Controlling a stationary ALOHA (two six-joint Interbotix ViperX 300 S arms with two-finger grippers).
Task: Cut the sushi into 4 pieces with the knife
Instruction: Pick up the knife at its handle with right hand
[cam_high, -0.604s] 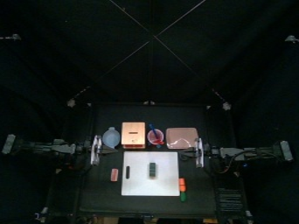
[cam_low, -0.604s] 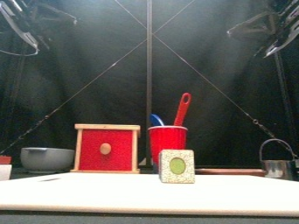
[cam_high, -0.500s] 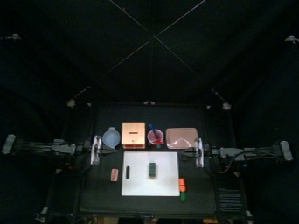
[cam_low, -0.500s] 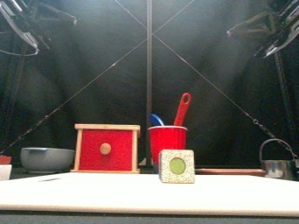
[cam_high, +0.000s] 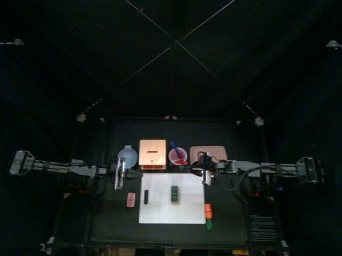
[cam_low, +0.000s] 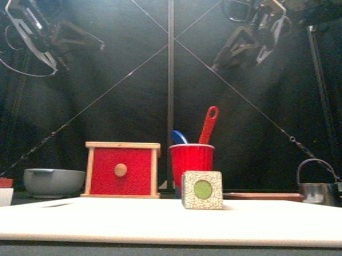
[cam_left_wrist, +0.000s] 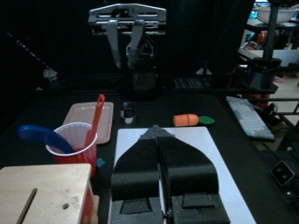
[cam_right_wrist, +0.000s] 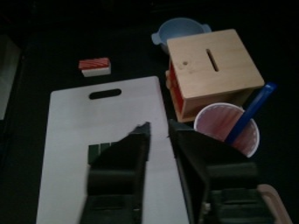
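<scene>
I'm at pickup step, nothing held. Sushi roll (cam_high: 175, 190) uncut on white cutting board (cam_high: 158, 205), mid desk (cam_high: 114, 225). Right gripper (cam_right_wrist: 162, 131) jaws slightly apart, left gripper (cam_left_wrist: 158, 133) jaws closed. Next, I reckon: right to red cup (cam_low: 191, 165), pinch red knife (cam_low: 209, 122) handle.

The top camera hangs high and far, looking down on the whole tabletop (cam_high: 114, 228). The front camera sits close and level at the tabletop's front edge, facing back. The wrist cameras look past the left claw (cam_left_wrist: 158, 133) and right claw (cam_right_wrist: 159, 133) onto the white board (cam_right_wrist: 93, 149). All four share the red cup (cam_low: 191, 165) and wooden box (cam_low: 122, 170).
</scene>
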